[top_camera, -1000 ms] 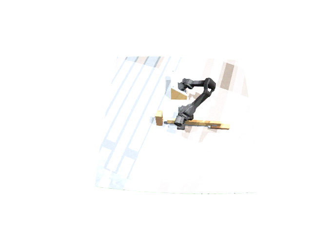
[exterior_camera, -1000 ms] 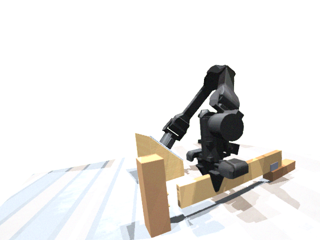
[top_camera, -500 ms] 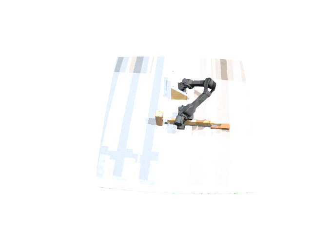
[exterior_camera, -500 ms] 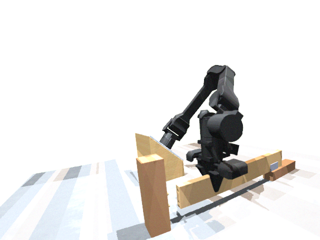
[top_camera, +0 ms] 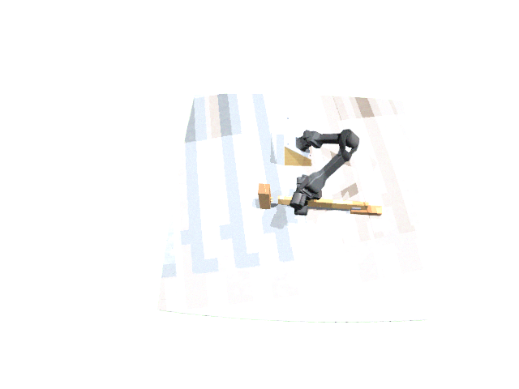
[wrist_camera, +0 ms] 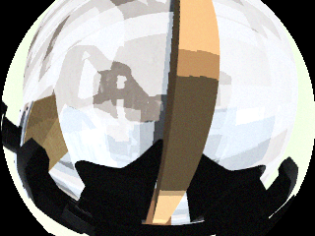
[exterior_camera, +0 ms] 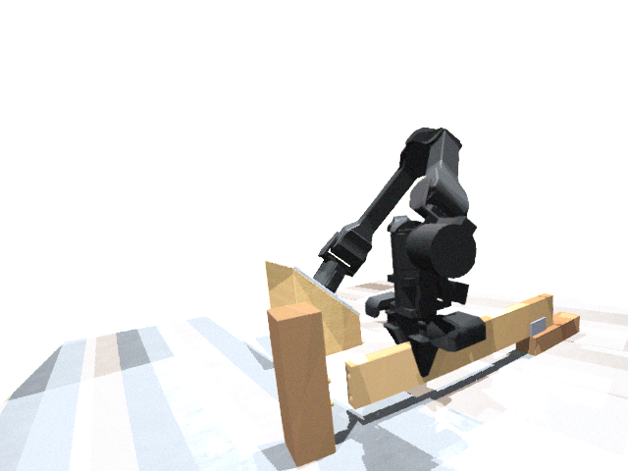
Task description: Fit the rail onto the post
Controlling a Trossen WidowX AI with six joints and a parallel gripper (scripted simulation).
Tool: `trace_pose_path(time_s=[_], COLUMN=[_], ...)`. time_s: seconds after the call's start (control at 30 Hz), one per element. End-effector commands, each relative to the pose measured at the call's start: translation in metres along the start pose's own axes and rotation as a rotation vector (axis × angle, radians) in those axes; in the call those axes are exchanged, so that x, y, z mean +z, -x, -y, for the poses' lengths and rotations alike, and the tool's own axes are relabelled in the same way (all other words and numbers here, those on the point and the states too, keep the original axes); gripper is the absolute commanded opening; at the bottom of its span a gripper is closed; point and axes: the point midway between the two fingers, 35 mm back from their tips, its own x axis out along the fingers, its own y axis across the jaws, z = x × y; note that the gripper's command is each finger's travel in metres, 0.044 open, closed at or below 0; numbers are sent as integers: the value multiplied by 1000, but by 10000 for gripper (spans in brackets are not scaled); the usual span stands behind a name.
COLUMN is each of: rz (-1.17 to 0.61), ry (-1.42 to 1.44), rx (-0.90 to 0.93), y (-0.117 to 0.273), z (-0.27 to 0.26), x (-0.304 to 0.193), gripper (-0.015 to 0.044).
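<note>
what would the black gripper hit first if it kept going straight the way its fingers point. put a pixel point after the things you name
Beyond the pale wooden rail (top_camera: 335, 203) (exterior_camera: 381, 377) (wrist_camera: 189, 128) clamped between its fingers, the black gripper (top_camera: 300, 209) (exterior_camera: 425, 367) (wrist_camera: 171, 145) points down, so probably the pale tabletop (exterior_camera: 506, 405); the remaining gap is hard to judge.

1. You can't read any words or numbers here.
2. You won't find a label or brand name you can read on anything.
3. You can't read any signs in these views either.
</note>
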Motion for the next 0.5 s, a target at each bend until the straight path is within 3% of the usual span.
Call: trace_pose_path(time_s=[0.0, 0.47], rz=[0, 0], ry=[-2, -2], rx=[-2, -2], y=[0, 1], z=[0, 0], x=[0, 0], gripper=[0, 0])
